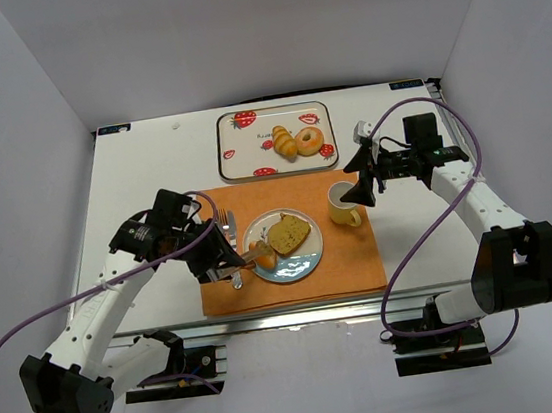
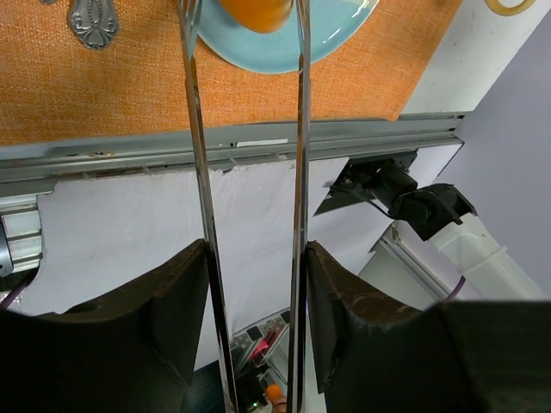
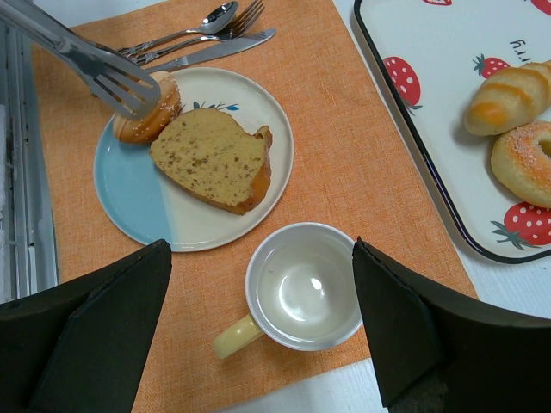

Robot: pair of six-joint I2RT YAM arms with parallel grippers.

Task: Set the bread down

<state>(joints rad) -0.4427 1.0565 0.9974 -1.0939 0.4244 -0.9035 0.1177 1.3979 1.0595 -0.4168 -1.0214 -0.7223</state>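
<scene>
Orange placemat (image 1: 353, 257) mid-frame, sugared bun (image 3: 148, 110) at left rim of the blue plate (image 3: 129, 206) (beside a bread slice (image 3: 215, 159)), between metal tongs (image 3: 77, 56), left jaws clamped on the tongs, right jaws spread wide above the cup (image 3: 306, 288)

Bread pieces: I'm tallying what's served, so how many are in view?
4. A sugared bun at the tongs and a slice, both on the plate; a twisted roll and a sugared doughnut on the strawberry tray. None looks hidden.
</scene>
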